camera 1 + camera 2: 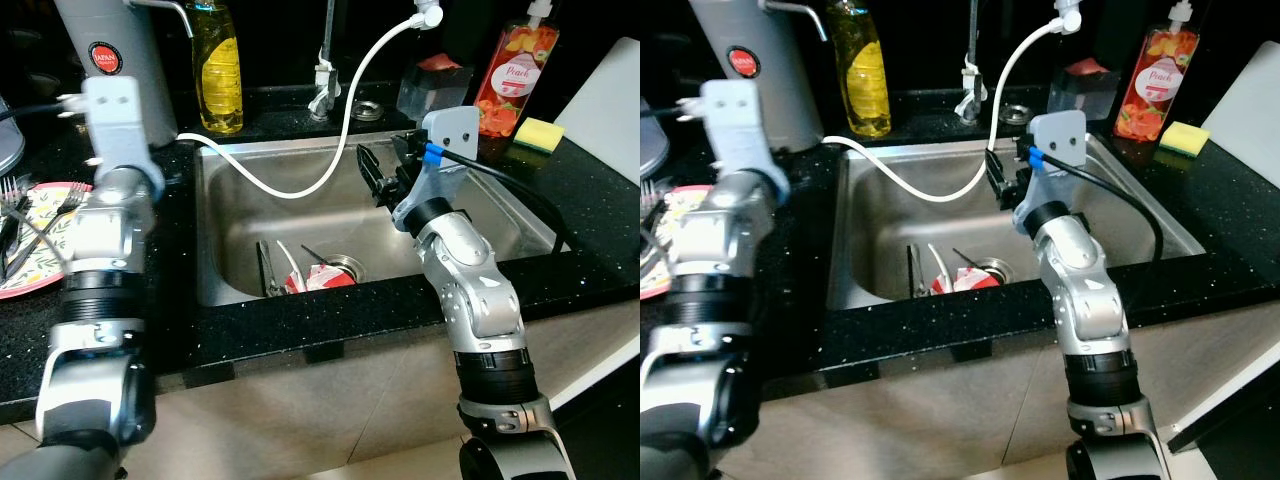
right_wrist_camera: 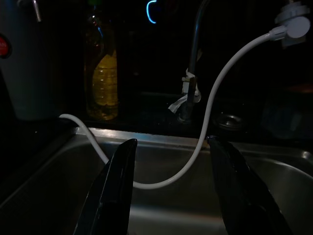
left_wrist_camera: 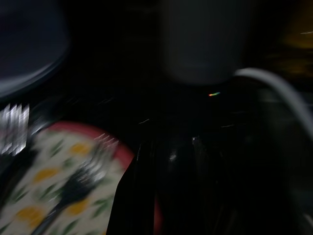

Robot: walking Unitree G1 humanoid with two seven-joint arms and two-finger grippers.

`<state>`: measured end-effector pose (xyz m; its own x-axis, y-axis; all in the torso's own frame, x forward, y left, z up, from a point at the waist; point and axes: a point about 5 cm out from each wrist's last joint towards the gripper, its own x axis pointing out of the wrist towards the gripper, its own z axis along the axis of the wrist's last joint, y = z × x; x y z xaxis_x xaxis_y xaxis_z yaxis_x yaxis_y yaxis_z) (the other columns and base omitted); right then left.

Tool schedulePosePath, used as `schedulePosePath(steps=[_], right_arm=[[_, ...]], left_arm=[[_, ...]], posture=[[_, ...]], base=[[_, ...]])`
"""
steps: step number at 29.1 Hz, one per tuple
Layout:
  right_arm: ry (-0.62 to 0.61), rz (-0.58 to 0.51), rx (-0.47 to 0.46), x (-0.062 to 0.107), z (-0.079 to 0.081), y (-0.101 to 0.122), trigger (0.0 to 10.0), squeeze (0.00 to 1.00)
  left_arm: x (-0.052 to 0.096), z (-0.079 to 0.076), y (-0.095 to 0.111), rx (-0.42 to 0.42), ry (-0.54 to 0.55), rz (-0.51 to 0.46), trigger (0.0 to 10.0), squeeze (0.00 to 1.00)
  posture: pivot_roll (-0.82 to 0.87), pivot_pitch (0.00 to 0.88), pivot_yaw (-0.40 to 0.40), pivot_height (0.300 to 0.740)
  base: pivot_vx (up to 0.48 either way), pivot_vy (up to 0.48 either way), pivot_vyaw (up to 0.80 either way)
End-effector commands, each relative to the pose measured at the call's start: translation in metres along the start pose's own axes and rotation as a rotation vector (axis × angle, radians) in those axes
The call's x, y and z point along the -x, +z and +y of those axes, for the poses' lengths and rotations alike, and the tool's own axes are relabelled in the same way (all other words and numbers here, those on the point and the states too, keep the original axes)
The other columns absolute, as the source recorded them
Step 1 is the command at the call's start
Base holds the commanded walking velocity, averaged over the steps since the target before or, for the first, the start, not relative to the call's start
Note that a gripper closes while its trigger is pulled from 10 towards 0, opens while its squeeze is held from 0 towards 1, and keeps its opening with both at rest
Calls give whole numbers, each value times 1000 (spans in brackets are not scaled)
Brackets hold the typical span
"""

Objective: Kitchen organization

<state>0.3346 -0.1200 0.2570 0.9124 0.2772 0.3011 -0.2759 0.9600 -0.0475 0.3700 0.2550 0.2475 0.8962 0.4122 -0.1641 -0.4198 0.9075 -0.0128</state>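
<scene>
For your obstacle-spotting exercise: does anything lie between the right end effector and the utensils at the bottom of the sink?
No. The white hose sags across the sink just ahead of the open right end effector, not between it and the utensils by the drain. In the right wrist view it loops between the two fingers.

White hose [image 1: 300,185] sags across sink [image 1: 225,250]; utensils [image 1: 300,272] crowd drain; basin's right half free.
</scene>
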Motion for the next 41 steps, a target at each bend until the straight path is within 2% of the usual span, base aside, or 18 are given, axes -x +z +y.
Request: schedulePosePath(steps=[1,3,8,9,10,12,15,21,23,25,26,28,31,34,35,38,41], right_arm=[[-3,-13,-6,-1,-1,1,10000,0],[-3,-14,-7,-1,0,1,10000,0],[7,-23,-23,-1,1,1,10000,0],[198,-77,-101,6,20,12,10000,0],[313,-101,-132,12,31,19,10000,0],[473,-113,-147,22,48,24,10000,0],[612,-74,-101,33,65,19,10000,0],[630,-38,-65,34,69,11,10000,0],[637,-28,-55,34,68,9,10000,0],[637,-28,-55,34,68,9,10000,0],[641,-24,-57,34,67,9,10000,0],[644,-21,-59,35,66,9,10000,0],[652,-18,-64,37,68,10,10000,0],[652,-17,-65,37,68,9,10000,0],[652,-17,-66,38,68,9,10000,0],[650,-16,-66,38,68,9,10000,0],[648,-15,-65,38,68,8,10000,0]], left_arm=[[-5,22,-9,4,102,48,10000,0],[-8,42,-12,35,202,63,10000,0],[-11,74,-16,61,333,87,10000,0],[-10,89,-17,67,384,96,10000,0],[-10,95,-17,64,404,98,10000,0],[-9,103,-17,55,429,100,10000,0],[-8,111,-21,51,453,114,10000,0],[-8,111,-30,88,430,156,10000,0],[-10,104,-34,82,377,173,10000,0],[-10,104,-34,82,377,173,10000,0],[-9,99,-36,27,357,172,10000,0],[-9,97,-37,3,351,173,10000,0],[-8,94,-42,-95,335,169,10000,0],[-8,93,-38,-139,336,133,10000,0],[-7,92,-34,-178,345,101,10000,0],[-7,86,-23,-202,326,39,10000,0],[-6,81,-24,-190,291,51,10000,0]], posture=[[53,0,7,740],[53,0,7,740],[54,0,11,740],[56,0,14,740],[56,0,14,740],[57,0,15,740],[57,0,15,740],[64,0,12,740],[69,0,5,740],[69,0,5,740],[69,0,5,740],[69,0,5,740],[71,0,12,740],[71,0,12,740],[71,0,12,740],[71,0,12,740],[73,0,13,740]], base=[[0,0,0],[0,0,0],[0,0,0],[0,0,0],[0,0,0],[0,0,0],[0,0,0],[0,0,0],[0,0,0],[0,0,0],[0,0,0],[0,0,0],[0,0,0],[0,0,0],[0,0,0],[0,0,0],[0,0,0]])
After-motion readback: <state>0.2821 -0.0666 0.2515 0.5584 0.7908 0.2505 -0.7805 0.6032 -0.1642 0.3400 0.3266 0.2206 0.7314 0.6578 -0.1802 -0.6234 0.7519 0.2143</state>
